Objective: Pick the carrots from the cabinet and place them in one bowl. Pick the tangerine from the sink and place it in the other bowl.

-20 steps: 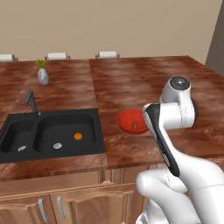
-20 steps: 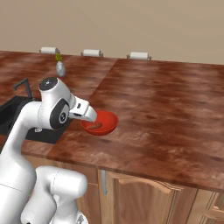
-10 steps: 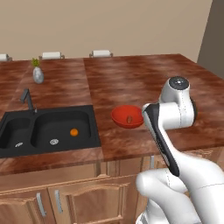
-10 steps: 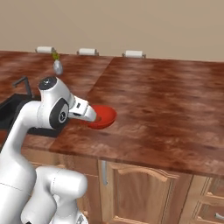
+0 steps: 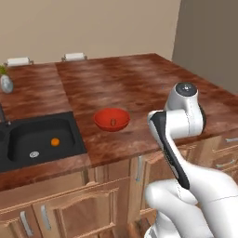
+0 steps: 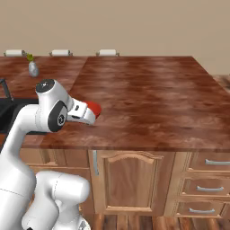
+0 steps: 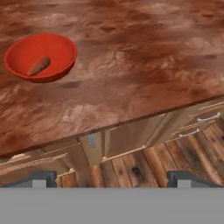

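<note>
The red bowl (image 5: 111, 119) stands on the brown counter, just right of the black sink (image 5: 42, 139). One reddish-orange carrot (image 7: 38, 65) lies inside the red bowl (image 7: 41, 57). The tangerine (image 5: 55, 142) rests on the floor of the sink's right basin. My gripper (image 7: 112, 179) is open, with nothing between its fingertips (image 7: 43, 178). It hangs off the counter's front edge, well to the right of the bowl. In the right base view my folded arm covers most of the red bowl (image 6: 94, 108). The cabinet and the other bowl are out of view.
A small grey vase (image 5: 5, 82) with a green sprig stands at the back left of the counter (image 5: 139, 79). Wooden base cupboards and drawers (image 6: 209, 161) run under the counter. Wooden floor (image 7: 140, 168) shows below the counter edge.
The whole scene has slid to the left in both base views, so the base has turned to the right. The arm keeps its folded pose and the gripper stays open.
</note>
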Available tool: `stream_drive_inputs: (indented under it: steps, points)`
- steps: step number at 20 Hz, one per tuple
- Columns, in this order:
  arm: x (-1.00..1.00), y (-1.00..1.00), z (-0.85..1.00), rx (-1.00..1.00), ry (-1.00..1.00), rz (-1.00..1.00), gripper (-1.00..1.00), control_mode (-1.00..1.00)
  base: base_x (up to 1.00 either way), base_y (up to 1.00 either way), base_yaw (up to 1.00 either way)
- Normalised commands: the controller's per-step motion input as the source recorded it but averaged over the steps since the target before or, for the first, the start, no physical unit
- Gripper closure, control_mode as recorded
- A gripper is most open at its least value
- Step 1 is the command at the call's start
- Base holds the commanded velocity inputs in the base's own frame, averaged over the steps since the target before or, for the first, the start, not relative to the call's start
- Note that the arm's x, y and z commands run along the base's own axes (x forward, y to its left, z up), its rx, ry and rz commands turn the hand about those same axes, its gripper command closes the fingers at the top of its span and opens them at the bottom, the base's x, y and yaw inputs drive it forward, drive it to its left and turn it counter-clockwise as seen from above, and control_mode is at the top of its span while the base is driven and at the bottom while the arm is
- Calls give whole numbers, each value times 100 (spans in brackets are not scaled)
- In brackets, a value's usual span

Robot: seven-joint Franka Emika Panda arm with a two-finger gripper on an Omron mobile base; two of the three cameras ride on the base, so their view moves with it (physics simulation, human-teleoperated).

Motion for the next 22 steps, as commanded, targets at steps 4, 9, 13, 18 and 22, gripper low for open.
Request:
stream_drive_inputs:
  steps: [4, 9, 13, 18, 22]
  points:
    - [0, 0, 0, 0, 0, 0, -100, 100, -3, 4, -93]
    - [0, 0, 0, 0, 0, 0, -100, 100, 0, 1, -99]
    - [0, 0, 0, 0, 0, 0, -100, 100, 0, 0, -100]
    - [0, 0, 0, 0, 0, 0, -100, 100, 0, 0, -100]
    - [0, 0, 0, 0, 0, 0, -100, 100, 0, 0, -100]
